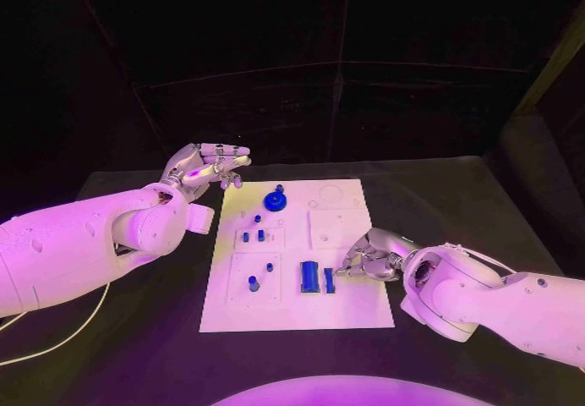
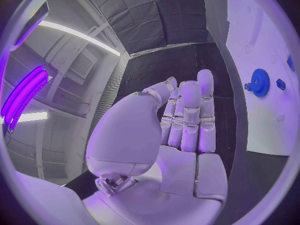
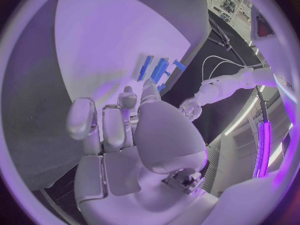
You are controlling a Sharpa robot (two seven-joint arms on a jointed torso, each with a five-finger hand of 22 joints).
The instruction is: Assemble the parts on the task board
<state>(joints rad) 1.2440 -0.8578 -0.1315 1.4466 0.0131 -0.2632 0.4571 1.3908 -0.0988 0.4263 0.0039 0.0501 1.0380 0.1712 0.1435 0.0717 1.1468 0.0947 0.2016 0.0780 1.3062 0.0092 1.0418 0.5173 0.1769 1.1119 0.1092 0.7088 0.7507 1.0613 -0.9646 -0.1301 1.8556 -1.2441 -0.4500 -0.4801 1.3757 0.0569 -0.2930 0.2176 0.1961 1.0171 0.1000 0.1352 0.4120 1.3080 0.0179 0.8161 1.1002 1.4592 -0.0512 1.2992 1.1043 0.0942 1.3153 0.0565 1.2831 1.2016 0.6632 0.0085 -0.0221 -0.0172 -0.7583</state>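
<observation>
Currently: task board (image 1: 345,222) flat mid-table, blue gear (image 1: 276,200) near its far end, small blue pegs (image 1: 253,235) midway, two blue bars (image 1: 316,277) side by side toward near edge. Left hand (image 1: 207,167) raised just off board's far-left corner, fingers loosely extended, holding nothing; gear well below and to the right of fingertips, untouched. Right hand (image 1: 373,256) at board's right edge, fingers curled; whether gripping anything cannot be told. Bars just beside its fingertips.

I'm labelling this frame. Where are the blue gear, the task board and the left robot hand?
blue gear (image 1: 276,201): head view, middle of the wheel.
task board (image 1: 345,315): head view, bare near corner.
left robot hand (image 1: 207,165): head view, middle of the hand.
</observation>
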